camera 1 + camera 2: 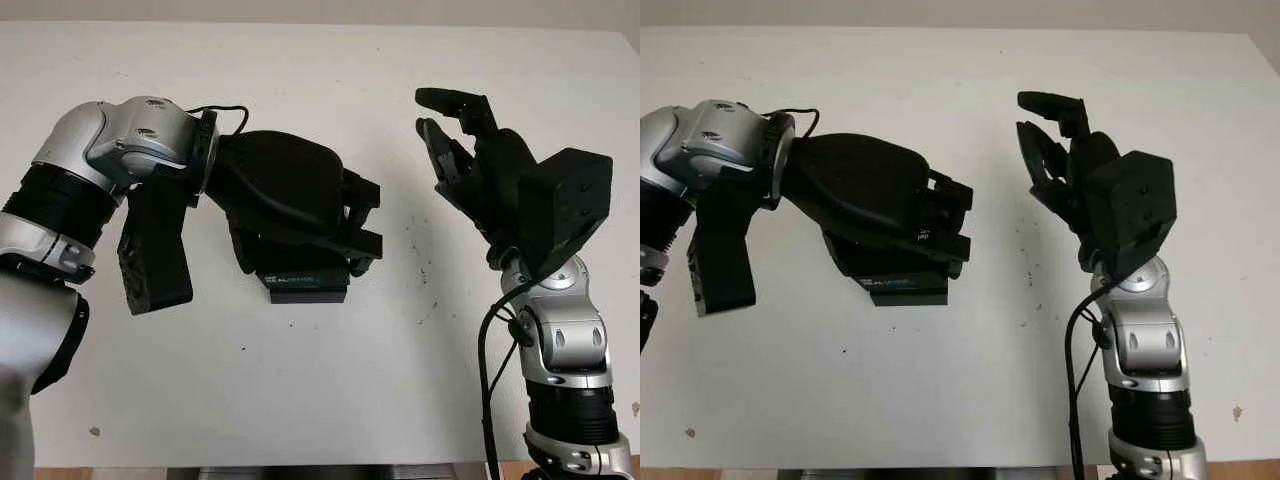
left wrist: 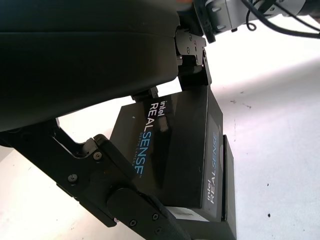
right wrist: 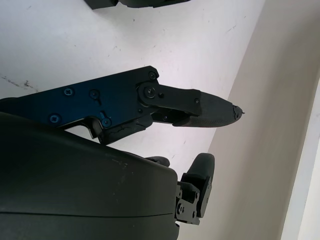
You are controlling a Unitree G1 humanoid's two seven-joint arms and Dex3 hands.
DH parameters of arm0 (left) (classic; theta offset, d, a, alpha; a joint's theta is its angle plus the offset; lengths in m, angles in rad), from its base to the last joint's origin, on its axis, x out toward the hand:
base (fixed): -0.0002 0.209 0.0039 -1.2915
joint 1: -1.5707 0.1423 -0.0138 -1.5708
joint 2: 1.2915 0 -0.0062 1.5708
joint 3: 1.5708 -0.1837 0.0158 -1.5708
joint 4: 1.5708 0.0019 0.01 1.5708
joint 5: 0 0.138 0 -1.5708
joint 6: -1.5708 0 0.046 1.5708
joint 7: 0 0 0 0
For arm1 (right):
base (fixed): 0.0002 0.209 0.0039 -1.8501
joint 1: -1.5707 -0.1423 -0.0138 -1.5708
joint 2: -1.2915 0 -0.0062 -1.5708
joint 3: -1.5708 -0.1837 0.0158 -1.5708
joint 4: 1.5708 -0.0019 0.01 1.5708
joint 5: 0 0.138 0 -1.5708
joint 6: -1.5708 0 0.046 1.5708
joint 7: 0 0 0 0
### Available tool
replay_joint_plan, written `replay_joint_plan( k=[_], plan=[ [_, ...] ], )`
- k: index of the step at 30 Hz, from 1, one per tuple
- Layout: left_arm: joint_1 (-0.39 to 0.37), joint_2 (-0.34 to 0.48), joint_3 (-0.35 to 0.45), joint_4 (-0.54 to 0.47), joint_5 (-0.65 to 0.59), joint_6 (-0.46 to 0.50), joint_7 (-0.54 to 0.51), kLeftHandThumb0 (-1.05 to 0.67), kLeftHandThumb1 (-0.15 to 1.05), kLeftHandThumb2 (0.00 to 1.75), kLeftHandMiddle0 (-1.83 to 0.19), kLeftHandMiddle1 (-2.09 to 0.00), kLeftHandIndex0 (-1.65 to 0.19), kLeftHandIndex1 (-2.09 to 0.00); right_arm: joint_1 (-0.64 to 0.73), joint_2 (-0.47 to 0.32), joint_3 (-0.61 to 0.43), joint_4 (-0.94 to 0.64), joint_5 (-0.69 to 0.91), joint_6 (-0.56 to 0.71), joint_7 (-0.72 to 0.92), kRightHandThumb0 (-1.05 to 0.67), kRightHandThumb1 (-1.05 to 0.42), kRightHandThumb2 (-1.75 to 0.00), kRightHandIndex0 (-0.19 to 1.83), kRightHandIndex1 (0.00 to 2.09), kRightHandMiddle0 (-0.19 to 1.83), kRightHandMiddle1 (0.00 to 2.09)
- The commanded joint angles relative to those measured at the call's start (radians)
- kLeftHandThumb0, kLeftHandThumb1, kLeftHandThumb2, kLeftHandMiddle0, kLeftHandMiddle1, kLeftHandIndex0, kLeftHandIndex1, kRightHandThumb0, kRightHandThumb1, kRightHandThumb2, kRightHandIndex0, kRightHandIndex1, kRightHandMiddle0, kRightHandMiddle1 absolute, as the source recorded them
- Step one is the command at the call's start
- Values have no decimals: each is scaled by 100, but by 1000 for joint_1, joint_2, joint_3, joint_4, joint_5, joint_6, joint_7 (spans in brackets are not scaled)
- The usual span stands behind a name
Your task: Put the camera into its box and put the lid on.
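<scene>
From the head cameras we see our left hand sitting on top of the black box in the middle of the white table, fingers wrapped over its right end, so it's gripping the box. Our right hand is up in the air well off to the right, released, holding nothing

Left wrist view: the lid sits on the box a bit skewed, with the lower part of the box poking out along one edge

Right wrist view: fingers uncurled over bare table
</scene>
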Motion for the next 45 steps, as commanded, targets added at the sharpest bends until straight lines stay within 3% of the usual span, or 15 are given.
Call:
replay_joint_plan(
  k=[1,8,12,18,24,26,28,31,34,40,45],
  plan=[
    [7,7,8,-1,3,-21,18,-27,104,18,-105,-209,-42,-209,6,5,2,-8,-1,-14,-4,-66,-105,-53,26,13,-18,110],
    [8,8,8,-27,78,-24,33,-30,105,23,-104,-209,-35,-209,16,13,-2,-17,-1,-19,-12,-65,-105,-51,27,13,-18,115],
    [14,6,9,-31,100,-23,51,-31,105,22,-107,-209,-45,-209,22,15,-2,-22,-1,-22,-14,-65,-105,-51,27,13,-17,113],
    [11,3,1,-33,142,-3,56,-27,105,19,-100,-209,-37,-209,26,20,0,-20,-1,-30,-21,-64,-105,-51,28,14,-16,114],
    [10,-13,-25,11,94,27,31,-24,105,16,-78,-209,-16,-204,26,17,1,-23,-1,-23,-21,-65,-105,-51,27,14,-17,113],
    [17,-24,-40,32,21,77,-18,-40,105,21,-70,-209,-15,-194,28,17,0,-22,3,-27,-18,-65,-105,-51,27,13,-17,112],
    [19,-33,-51,33,-30,116,-64,-44,105,23,-65,-209,-17,-185,28,20,-2,-22,4,-27,-21,-65,-105,-51,27,14,-16,112],
    [17,-37,-51,19,-25,119,-79,-43,105,23,-69,-209,-14,-198,29,24,-1,-25,3,-23,-27,-65,-105,-50,27,14,-16,112],
    [17,-45,-51,22,-23,110,-82,-40,105,19,-64,-209,-12,-193,32,22,2,-29,-4,-25,-30,-65,-105,-50,28,14,-16,112],
    [32,-52,-45,18,-27,115,-75,-48,105,20,-72,-209,-15,-209,34,22,3,-31,-10,-26,-33,-66,-105,-51,28,15,-16,111],
    [21,-52,-44,7,30,77,-51,-31,105,19,-59,-209,-16,-188,35,26,0,-20,-10,-41,-33,-66,-105,-50,29,15,-15,112]
  ],
)
